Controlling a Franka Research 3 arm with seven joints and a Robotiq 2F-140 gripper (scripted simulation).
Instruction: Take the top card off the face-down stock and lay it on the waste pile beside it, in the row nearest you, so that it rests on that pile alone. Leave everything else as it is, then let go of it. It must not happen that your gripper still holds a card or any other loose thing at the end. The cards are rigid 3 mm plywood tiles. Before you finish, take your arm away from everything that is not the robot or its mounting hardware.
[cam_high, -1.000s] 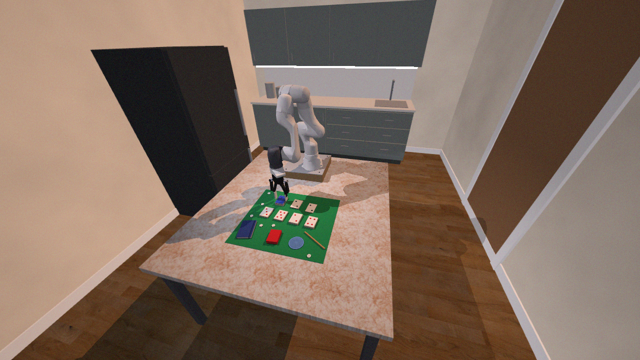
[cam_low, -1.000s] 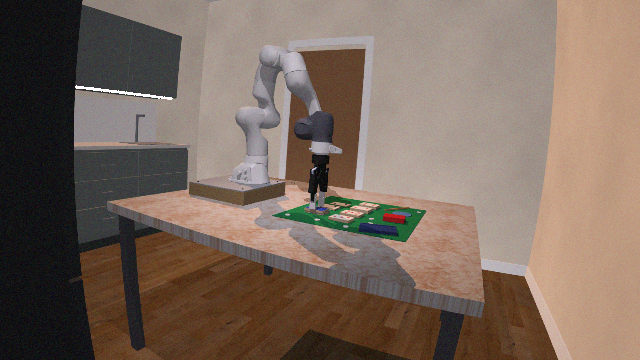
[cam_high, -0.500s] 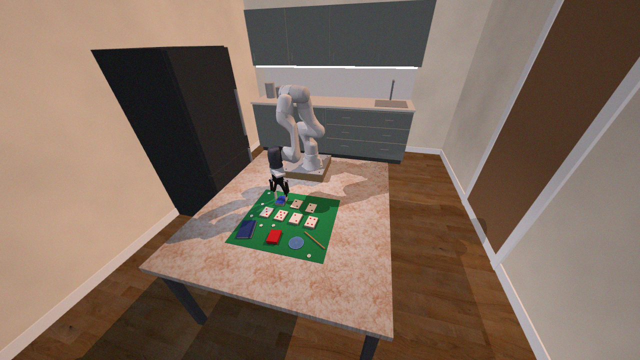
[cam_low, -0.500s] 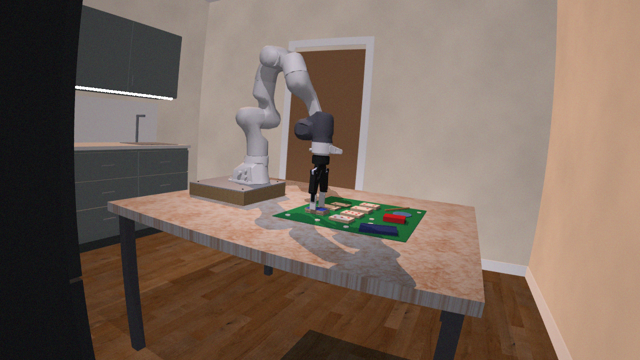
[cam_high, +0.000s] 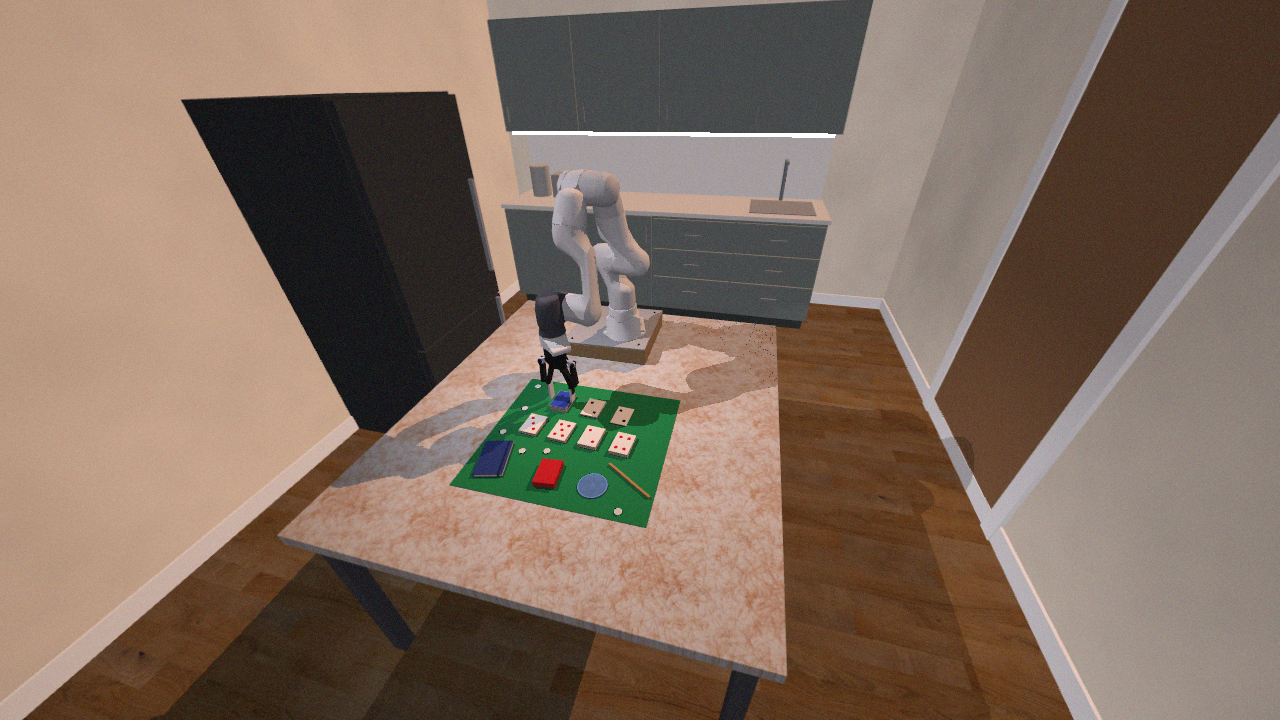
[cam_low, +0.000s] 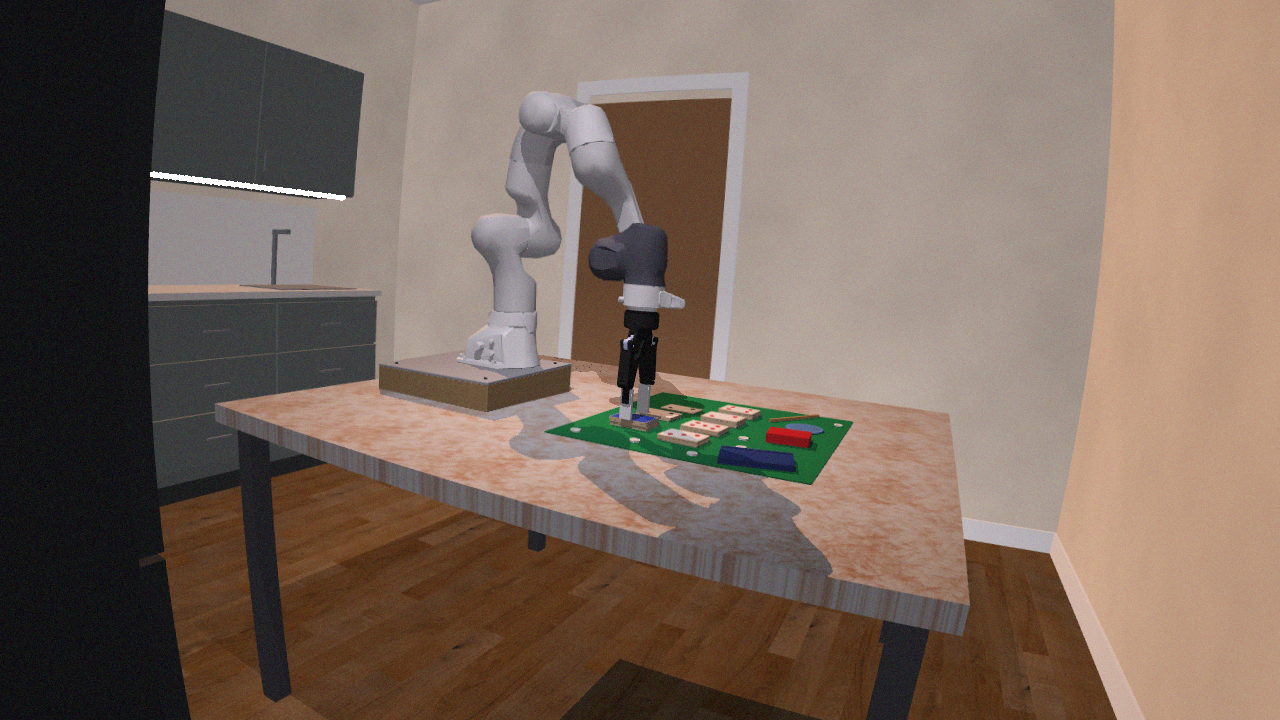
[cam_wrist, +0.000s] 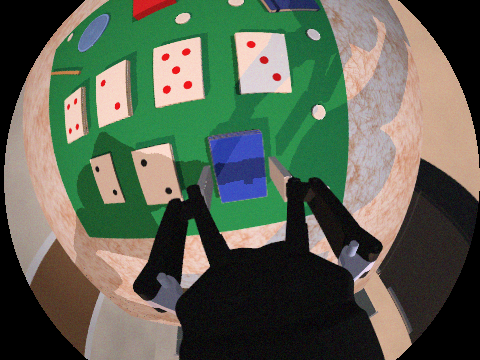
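The end effector (cam_wrist: 243, 179) hangs straight down over the blue-backed stock (cam_wrist: 238, 167), on the part of the green mat (cam_high: 501, 420) nearest the counter (cam_high: 572, 573) edge where the arm's base plate (cam_high: 646, 344) sits. Its fingers stand half open and grip nothing. One pad (cam_wrist: 207, 183) lies along each long side of the top card, level with the top of the stack. The pictures do not show whether the pads touch the card's edges. The top card lies flat and square on the stock, blue side up.

Just beside the stock, in the same row along that edge of the mat, is the waste pile (cam_wrist: 156, 174), face up with black pips. A further black-pip card (cam_wrist: 107, 176) lies next to it.

The next row, toward the middle of the counter, holds four face-up cards (cam_high: 577, 435) printed with red pips.

In the third row lie a dark blue book (cam_high: 493, 457), a red box (cam_high: 547, 472), a pale blue disc (cam_high: 591, 485) and a wooden stick (cam_high: 629, 480). They lie toward the counter edge farthest from the arm's base.

Small white discs (cam_wrist: 319, 112) dot the mat's border.
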